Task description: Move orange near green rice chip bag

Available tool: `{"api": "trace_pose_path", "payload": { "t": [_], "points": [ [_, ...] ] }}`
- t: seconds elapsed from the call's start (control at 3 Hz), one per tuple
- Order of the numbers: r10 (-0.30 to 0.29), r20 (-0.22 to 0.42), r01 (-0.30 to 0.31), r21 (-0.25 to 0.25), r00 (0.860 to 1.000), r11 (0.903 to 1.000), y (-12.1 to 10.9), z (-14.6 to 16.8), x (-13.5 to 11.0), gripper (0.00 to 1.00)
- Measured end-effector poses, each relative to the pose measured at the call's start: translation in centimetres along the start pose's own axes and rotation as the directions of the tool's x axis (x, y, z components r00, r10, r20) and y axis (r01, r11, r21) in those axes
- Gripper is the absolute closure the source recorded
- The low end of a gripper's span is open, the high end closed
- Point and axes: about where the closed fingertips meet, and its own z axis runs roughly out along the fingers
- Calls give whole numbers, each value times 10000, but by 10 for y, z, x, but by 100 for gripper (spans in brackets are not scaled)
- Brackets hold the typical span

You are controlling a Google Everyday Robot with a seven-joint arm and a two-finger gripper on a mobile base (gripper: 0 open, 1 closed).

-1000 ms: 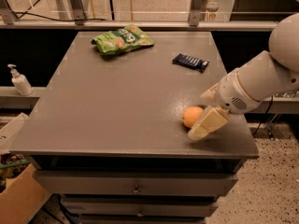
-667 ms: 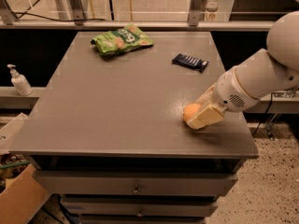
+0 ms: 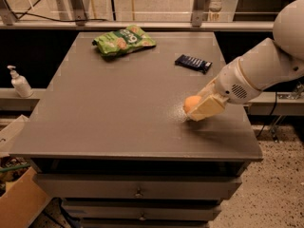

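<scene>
The orange (image 3: 191, 102) is at the right of the grey table, held between the cream fingers of my gripper (image 3: 195, 110), which reaches in from the right on a white arm. The near finger (image 3: 207, 108) covers the orange's right side. The orange sits just above the table surface. The green rice chip bag (image 3: 123, 40) lies flat at the far side of the table, left of centre, well apart from the orange.
A dark-blue candy bar wrapper (image 3: 193, 63) lies between the gripper and the far right edge. The table (image 3: 104, 108) has drawers below. A soap dispenser (image 3: 20, 82) stands on a shelf at the left, and a cardboard box (image 3: 19, 204) is on the floor at lower left.
The gripper closed in around the orange, and the orange has shifted slightly up and away from the front edge with it.
</scene>
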Motion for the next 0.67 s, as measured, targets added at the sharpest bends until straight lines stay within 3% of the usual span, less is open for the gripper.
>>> {"api": "trace_pose_path", "payload": {
  "t": [0.33, 0.67],
  "points": [
    [-26, -12, 26, 0, 10000, 10000, 1, 0, 0, 100],
    [-27, -12, 27, 0, 10000, 10000, 1, 0, 0, 100]
  ]
}}
